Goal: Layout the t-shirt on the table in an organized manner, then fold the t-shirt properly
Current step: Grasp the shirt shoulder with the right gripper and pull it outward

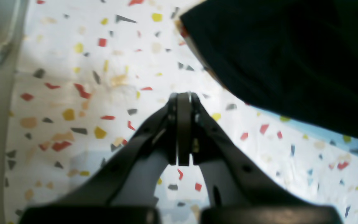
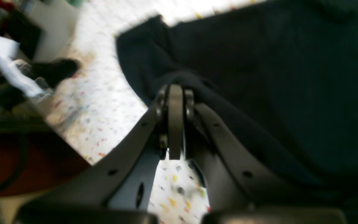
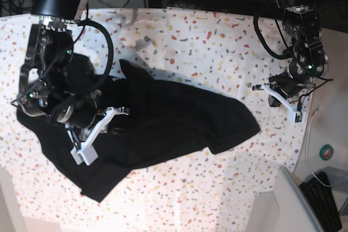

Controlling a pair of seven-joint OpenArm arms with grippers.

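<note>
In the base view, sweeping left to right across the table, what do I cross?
Right arm's end effector, shut on the t-shirt → t-shirt → bare speckled table → left arm's end effector, shut and empty.

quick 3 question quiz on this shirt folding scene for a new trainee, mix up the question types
1. True or false: the t-shirt lies flat and neatly spread on the table.
2. Multiple choice: the left gripper is A) shut on the shirt, B) shut with nothing in it, above bare table, C) wide open.
3. Short answer: which gripper is at the dark cloth?

Key
1. False: it is bunched and creased, not laid out.
2. B.
3. The right gripper; its shut tips meet a ridge of the shirt, though the blurred wrist view does not settle whether cloth is pinched.
</note>
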